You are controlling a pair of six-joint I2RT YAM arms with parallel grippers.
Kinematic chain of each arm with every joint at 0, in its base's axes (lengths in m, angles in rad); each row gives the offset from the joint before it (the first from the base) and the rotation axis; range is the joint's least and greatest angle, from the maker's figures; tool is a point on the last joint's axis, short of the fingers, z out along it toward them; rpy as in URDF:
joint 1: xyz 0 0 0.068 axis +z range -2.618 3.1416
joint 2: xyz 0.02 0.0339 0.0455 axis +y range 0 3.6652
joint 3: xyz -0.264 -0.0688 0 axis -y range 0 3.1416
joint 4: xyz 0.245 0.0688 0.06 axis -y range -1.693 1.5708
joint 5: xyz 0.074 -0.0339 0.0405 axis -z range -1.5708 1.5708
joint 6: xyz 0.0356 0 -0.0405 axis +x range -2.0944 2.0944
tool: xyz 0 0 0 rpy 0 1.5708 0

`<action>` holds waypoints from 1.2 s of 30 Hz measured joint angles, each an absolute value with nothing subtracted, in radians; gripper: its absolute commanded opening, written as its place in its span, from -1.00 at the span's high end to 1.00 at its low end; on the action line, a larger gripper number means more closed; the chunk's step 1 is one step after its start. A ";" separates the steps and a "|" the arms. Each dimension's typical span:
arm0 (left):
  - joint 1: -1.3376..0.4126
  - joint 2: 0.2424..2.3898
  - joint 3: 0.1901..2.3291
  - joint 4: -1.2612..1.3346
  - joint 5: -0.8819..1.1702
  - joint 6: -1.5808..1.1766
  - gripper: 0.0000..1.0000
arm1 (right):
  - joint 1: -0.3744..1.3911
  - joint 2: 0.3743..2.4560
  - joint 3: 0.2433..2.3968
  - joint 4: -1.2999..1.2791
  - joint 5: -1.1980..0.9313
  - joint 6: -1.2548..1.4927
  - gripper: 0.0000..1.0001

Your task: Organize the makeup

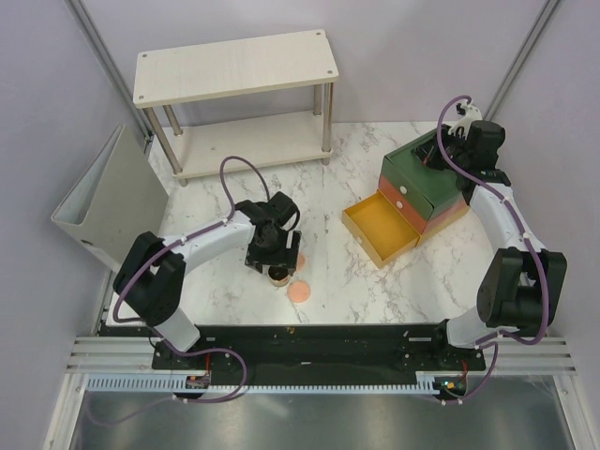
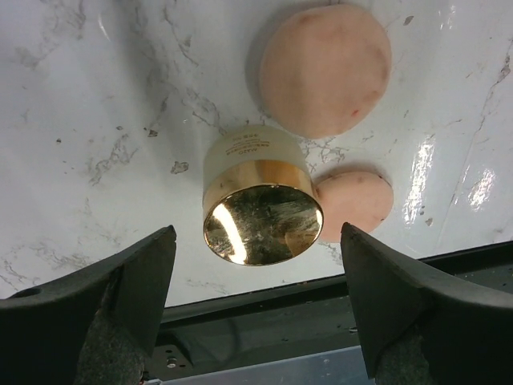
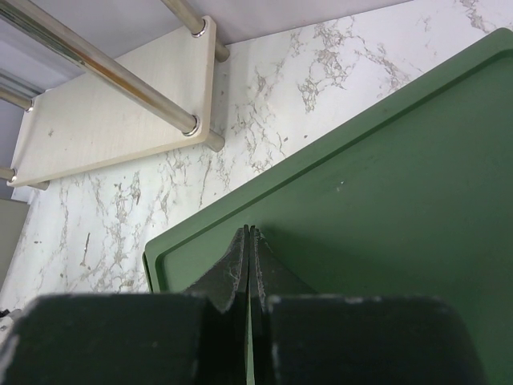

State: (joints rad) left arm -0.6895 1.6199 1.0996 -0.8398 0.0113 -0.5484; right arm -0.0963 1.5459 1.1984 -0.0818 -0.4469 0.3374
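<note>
— Question for you: where does the jar [image 2: 260, 210] stand?
— On the marble counter [image 1: 375, 291], well to the left of the drawer box [image 1: 422, 183] and a little nearer the arm bases than the box is. Cream wall, mirror-gold top.
— And the left claw [image 1: 267, 255]?
— Directly above the jar, jaws spread wide. In the left wrist view one jaw shows on each side with the jar between them, and neither touches it. It grips nothing.
— What lies near it?
— Two peach-pink discs. The larger disc [image 2: 325, 68] and the smaller disc [image 2: 357, 204] lie flat on the counter just beside the jar, on its side toward the drawer box. Whether the smaller one touches the jar I cannot tell.
— The drawer box itself?
— Green on top, red under that, yellow lowest. Its yellow drawer [image 1: 380, 230] stands open, sticking out toward the jar's side.
— And the right claw [image 3: 249, 238]?
— Closed, jaws pressed flat together, holding nothing, over the green top of the drawer box. Whether it rests on that top I cannot tell.
— Anything more?
— A pale two-tier shelf [image 1: 234, 66] stands beyond the drawer box and to its left; a grey binder [image 1: 108, 202] leans further left of the box still.
</note>
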 measured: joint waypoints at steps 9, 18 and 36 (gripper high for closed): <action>-0.727 1.697 1.121 -0.839 0.010 -0.544 -0.73 | -0.096 1.546 1.198 -0.081 -0.448 0.337 1.00; -0.727 1.716 1.136 -0.837 0.011 -0.542 0.65 | -0.096 1.546 1.198 -0.081 -0.448 0.337 1.00; -0.731 1.682 1.153 -0.841 -0.036 -0.526 0.97 | -0.096 1.546 1.198 -0.081 -0.448 0.338 1.00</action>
